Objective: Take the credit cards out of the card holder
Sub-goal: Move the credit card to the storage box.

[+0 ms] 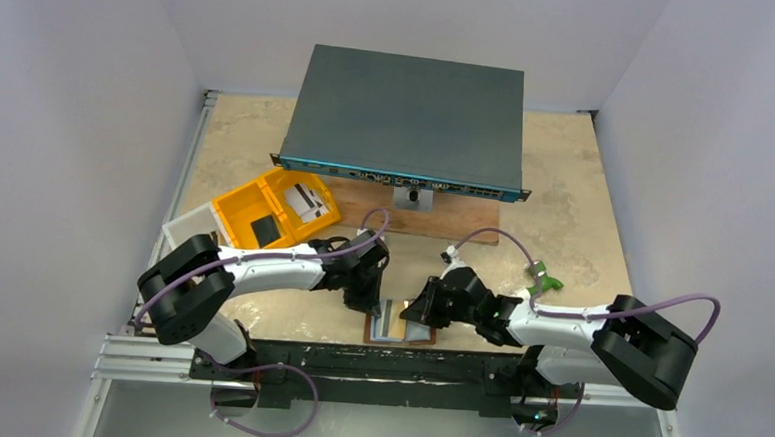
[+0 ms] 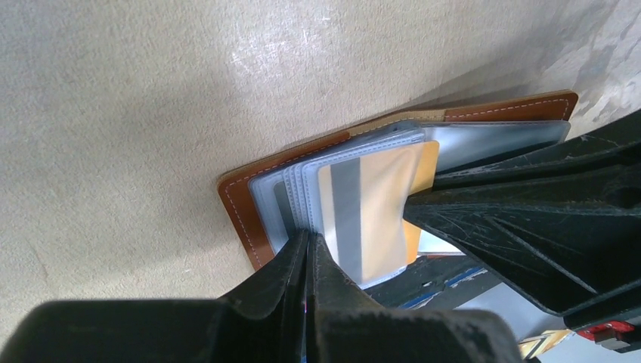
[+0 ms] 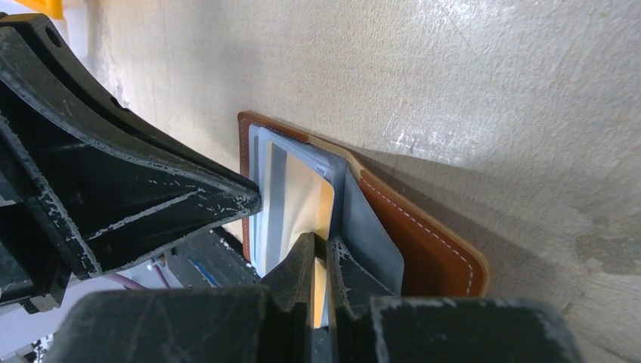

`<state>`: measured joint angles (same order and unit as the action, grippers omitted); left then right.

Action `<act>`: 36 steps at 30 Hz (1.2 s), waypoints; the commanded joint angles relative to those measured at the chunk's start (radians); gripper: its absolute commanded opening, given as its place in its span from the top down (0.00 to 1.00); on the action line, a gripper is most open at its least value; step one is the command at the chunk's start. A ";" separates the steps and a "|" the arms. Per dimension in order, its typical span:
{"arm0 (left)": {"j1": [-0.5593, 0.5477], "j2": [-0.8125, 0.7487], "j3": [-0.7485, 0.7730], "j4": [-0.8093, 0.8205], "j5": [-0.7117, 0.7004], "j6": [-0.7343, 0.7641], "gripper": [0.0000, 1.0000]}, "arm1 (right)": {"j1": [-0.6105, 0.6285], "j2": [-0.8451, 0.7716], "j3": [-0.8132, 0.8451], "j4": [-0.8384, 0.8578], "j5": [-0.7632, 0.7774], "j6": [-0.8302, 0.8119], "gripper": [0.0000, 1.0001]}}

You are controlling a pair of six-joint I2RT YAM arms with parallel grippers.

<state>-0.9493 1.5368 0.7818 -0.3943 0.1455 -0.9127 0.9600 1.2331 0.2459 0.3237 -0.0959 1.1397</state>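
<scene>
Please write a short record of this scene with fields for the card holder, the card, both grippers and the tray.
card holder: brown, lying open
gold card: grey stripe, seems partly out of the clear pockets
left gripper: shut on the card holder's pocket edge
right gripper: shut on the gold card
yellow tray: holds white-grey cards and a black card

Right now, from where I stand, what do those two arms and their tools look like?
The left arm and right arm match: white middle sections between bulky black joints, a purple cable looping along each. The left tool and right tool each have two black wedge-shaped fingers, scuffed with pale scratches.
</scene>
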 commanded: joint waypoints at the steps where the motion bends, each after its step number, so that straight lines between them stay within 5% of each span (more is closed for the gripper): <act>1: 0.011 0.040 -0.076 -0.060 -0.173 -0.017 1.00 | -0.001 -0.054 0.009 -0.080 0.046 -0.033 1.00; 12: 0.021 0.039 -0.094 -0.053 -0.175 -0.023 1.00 | -0.018 -0.114 -0.025 -0.132 0.061 -0.036 1.00; 18: 0.021 0.043 -0.090 -0.042 -0.162 -0.022 1.00 | -0.018 -0.098 -0.053 -0.047 0.031 -0.018 0.73; 21: 0.021 0.045 -0.087 -0.039 -0.156 -0.020 1.00 | -0.018 -0.059 -0.053 0.006 0.011 -0.014 0.71; 25: 0.021 0.045 -0.083 -0.041 -0.155 -0.017 1.00 | -0.018 -0.022 -0.071 0.072 -0.003 0.012 0.73; 28: 0.021 0.046 -0.077 -0.049 -0.160 -0.015 1.00 | -0.020 -0.016 -0.069 0.066 0.002 0.018 0.85; 30: 0.021 0.043 -0.076 -0.057 -0.168 -0.016 1.00 | -0.021 -0.045 -0.062 0.011 0.028 0.014 0.97; 36: 0.022 0.033 -0.080 -0.066 -0.180 -0.017 1.00 | -0.026 -0.216 -0.035 -0.236 0.130 -0.033 1.00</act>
<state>-0.9428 1.5204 0.7528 -0.3492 0.1337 -0.9592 0.9424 1.0992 0.1928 0.2996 -0.0704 1.1572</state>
